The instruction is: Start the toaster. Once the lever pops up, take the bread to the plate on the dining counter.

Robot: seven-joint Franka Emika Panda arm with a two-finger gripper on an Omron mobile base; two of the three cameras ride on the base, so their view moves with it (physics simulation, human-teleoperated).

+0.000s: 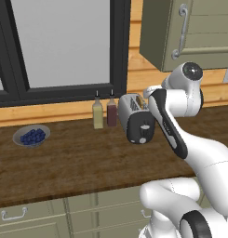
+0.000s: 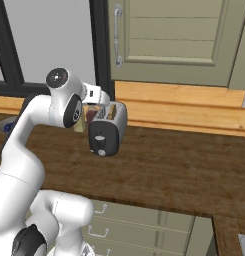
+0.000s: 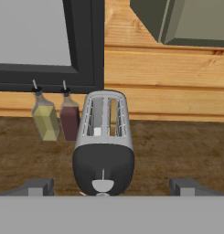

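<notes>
The toaster [image 3: 104, 137] stands on the wooden worktop with its black end panel [image 1: 141, 128] turned toward me. The pale lever [image 3: 103, 184] sits at the upper end of its slot, well above the knob. Tan bread [image 3: 114, 116] shows in the right slot. My gripper [image 3: 112, 187] is open, its fingertips [image 3: 38, 186] spread wide to either side of the end panel, touching nothing. In the right base view my hand [image 2: 95, 95] hovers just left of the top of the toaster [image 2: 108, 129]. The plate and the dining counter are out of view.
Two bottles, one yellowish [image 1: 97, 115] and one dark red [image 1: 111, 113], stand just left of the toaster against the wall. A grey bowl of blueberries [image 1: 31, 135] sits far left. A wall cabinet [image 1: 190, 32] hangs overhead. The worktop [image 1: 78, 160] runs over drawers.
</notes>
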